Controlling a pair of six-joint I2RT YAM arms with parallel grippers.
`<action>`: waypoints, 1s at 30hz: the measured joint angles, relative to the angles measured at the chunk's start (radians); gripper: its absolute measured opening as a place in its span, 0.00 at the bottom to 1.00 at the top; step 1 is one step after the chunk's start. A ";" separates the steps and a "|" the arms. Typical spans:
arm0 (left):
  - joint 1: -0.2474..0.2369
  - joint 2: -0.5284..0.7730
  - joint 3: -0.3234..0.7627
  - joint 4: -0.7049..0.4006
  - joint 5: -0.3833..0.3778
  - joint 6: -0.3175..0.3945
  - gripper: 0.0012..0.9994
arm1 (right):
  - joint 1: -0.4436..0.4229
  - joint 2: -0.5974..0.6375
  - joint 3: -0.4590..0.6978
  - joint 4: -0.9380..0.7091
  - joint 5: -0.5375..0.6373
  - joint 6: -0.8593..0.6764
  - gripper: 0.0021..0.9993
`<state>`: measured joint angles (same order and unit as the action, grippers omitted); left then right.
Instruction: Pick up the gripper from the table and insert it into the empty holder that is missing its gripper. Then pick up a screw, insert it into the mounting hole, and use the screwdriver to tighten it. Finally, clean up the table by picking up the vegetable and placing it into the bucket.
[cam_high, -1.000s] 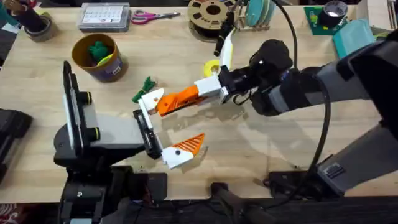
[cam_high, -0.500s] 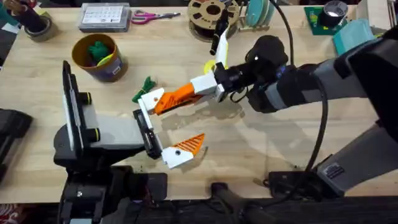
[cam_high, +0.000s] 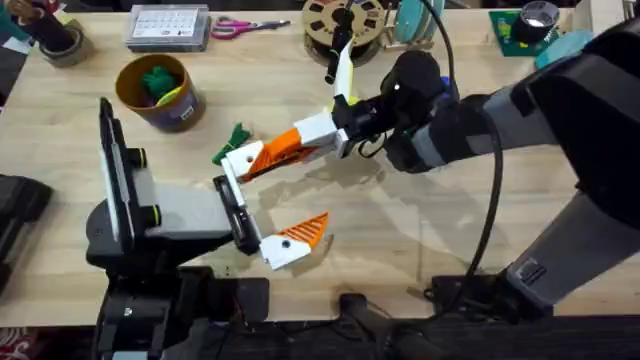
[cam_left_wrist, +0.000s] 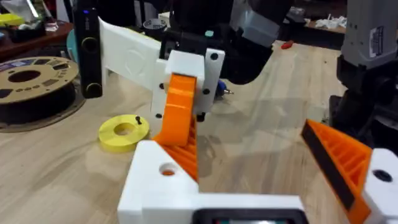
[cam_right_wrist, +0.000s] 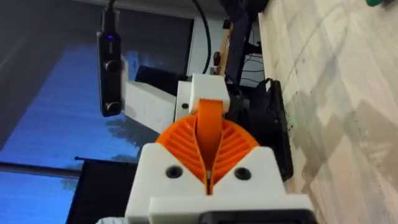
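Right gripper (cam_high: 285, 147), clamped on the orange gripper (cam_high: 277, 151), has shifted up-left, apparently seating it further into the holder (cam_high: 240, 158); the forearm followed.

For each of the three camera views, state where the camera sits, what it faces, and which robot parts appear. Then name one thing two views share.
Overhead: above the arm bases, looking down on the table; both arms, the bucket.
Left wrist: on the left arm, facing the right gripper; own holder at bottom.
Right wrist: on the right arm, facing the holder; own fingers pinch the gripper.
Shared: the orange gripper meeting the white holder.
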<state>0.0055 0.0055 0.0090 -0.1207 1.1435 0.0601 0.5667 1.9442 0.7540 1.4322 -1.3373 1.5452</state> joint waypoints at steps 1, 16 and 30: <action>0.000 0.000 0.000 0.000 0.000 0.000 0.99 | 0.000 0.000 0.000 0.000 0.000 0.000 0.01; 0.000 0.000 0.000 0.000 0.000 0.000 0.99 | 0.000 0.000 0.001 0.000 -0.003 0.004 0.01; -0.001 0.000 0.000 -0.001 0.008 0.000 0.99 | 0.007 0.000 0.001 -0.002 -0.002 0.011 0.71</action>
<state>0.0044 0.0052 0.0093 -0.1219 1.1511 0.0605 0.5735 1.9446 0.7548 1.4303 -1.3396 1.5559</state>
